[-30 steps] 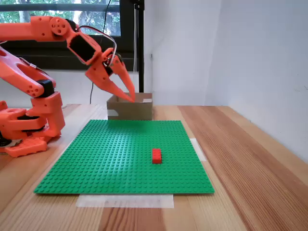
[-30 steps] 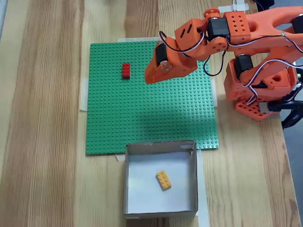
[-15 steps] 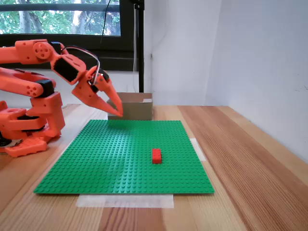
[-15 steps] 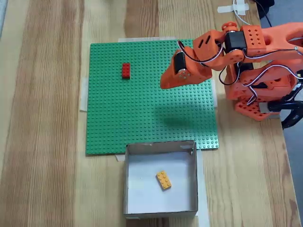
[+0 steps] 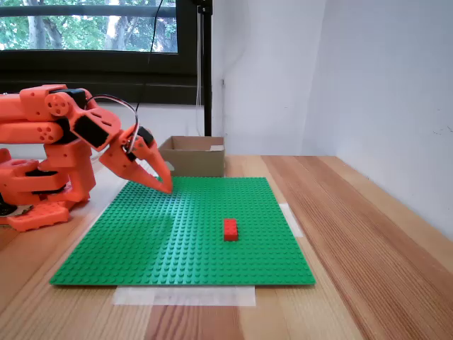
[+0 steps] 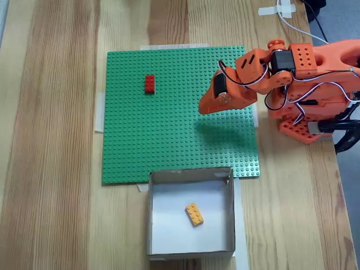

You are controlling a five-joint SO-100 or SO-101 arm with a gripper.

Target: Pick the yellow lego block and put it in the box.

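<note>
Claw (image 5: 164, 185) looks pinched together with nothing in it, tips low over the green plate (image 5: 184, 234) near the arm's base. Left to right in the top-down view: red brick (image 6: 149, 84) on the plate, then the box (image 6: 151, 214) with the yellow brick (image 6: 194, 214) already lying inside, long axis diagonal, then the claw (image 6: 203, 107). Yellow brick sits well apart from the claw, off toward the bottom edge. Job looks basically done to me.
</note>
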